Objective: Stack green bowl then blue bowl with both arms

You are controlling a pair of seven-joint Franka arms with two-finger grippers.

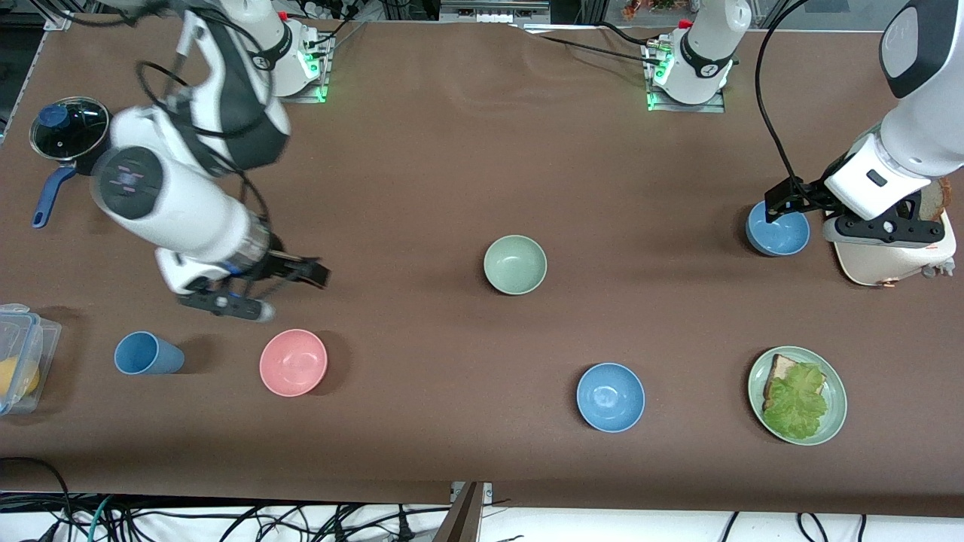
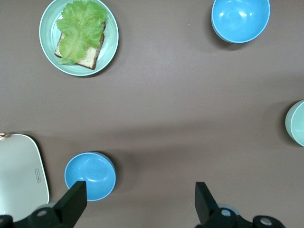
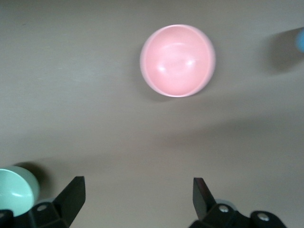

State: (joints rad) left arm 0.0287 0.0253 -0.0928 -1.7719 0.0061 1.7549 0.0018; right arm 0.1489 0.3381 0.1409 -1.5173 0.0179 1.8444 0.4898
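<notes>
The pale green bowl (image 1: 515,264) stands upright in the middle of the table and shows at the edge of both wrist views (image 2: 297,124) (image 3: 14,190). One blue bowl (image 1: 778,232) (image 2: 90,175) sits toward the left arm's end. My left gripper (image 1: 779,202) (image 2: 141,199) hangs open over its rim, one finger above the bowl and the other above bare table. A second blue bowl (image 1: 610,397) (image 2: 240,19) lies nearer the camera. My right gripper (image 1: 318,272) (image 3: 137,197) is open and holds nothing, over bare table beside the pink bowl (image 1: 293,362) (image 3: 177,60).
A green plate (image 1: 836,406) (image 2: 110,47) with bread and lettuce sits near the front at the left arm's end, and a white appliance (image 1: 881,263) beside the blue bowl. A blue cup (image 1: 147,354), a clear box (image 1: 22,354) and a lidded pot (image 1: 68,128) stand at the right arm's end.
</notes>
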